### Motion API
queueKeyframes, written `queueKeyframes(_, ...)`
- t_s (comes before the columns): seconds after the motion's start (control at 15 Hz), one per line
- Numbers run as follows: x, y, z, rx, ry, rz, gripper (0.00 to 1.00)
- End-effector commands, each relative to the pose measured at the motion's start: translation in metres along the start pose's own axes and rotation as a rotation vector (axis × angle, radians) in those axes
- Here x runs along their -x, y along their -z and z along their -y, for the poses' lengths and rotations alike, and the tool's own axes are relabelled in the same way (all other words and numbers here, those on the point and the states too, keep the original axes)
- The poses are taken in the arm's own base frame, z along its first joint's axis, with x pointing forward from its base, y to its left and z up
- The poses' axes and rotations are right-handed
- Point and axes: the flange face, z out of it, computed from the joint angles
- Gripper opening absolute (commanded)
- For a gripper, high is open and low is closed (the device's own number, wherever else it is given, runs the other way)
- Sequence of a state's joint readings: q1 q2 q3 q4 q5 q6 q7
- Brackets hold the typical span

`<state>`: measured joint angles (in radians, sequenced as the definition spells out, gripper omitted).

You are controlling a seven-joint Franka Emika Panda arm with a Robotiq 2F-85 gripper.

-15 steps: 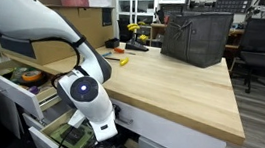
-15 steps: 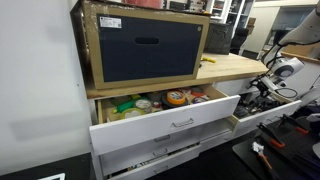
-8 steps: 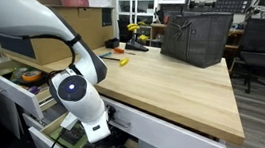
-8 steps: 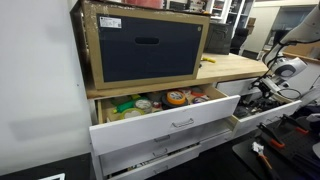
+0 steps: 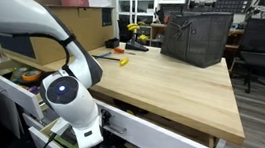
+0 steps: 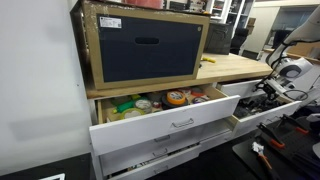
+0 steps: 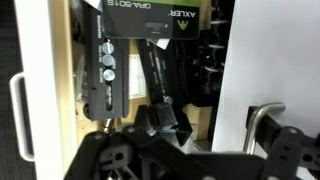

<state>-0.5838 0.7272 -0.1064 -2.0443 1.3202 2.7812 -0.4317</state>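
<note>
Honestly, the tool [image 7: 168,140] is spread fully open. Its black fingers show only as a dark mass along the bottom of the wrist view. It hangs over an open drawer [image 7: 74,100] just under the front edge of the wooden surface [image 5: 172,79], low beside the bench in both exterior views.

Nearest beneath it lies a black package [image 7: 140,50], flat and glossy, with a printed dark label strip across one end. A few small silver fittings [image 7: 105,70] sit just beside it.

To work well in here, I would keep the wrist square to the drawer walls and move slowly, since the space looks tight. A brushed metal handle [image 7: 262,118] stands near on one side.

The package looks slick and thin, so in my judgement a pinch across a stiff edge would hold better than one across the face. The drawer's inside is pale raw wood and its front is smooth white. The surface above is warm butcher-block, carrying a dark mesh bin [image 5: 195,36].
</note>
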Motion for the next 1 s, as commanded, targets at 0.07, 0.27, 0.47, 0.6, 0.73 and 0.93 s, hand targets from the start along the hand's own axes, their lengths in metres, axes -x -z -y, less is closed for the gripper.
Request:
queueKeyframes(0.07, 0.046, 0.028, -0.044, 0.028, 0.142, 0.015, 1.0)
queueKeyframes(0.27, 0.036, 0.053, -0.041, -0.016, 0.199, -0.071, 1.0)
queueKeyframes(0.47, 0.032, 0.057, -0.04, -0.063, 0.26, -0.122, 1.0)
queueKeyframes(0.6, 0.032, 0.064, -0.035, -0.116, 0.31, -0.162, 1.0)
queueKeyframes(0.73, 0.038, 0.07, -0.033, -0.177, 0.355, -0.202, 1.0)
queueKeyframes(0.93, 0.062, 0.068, -0.045, -0.279, 0.394, -0.243, 1.0)
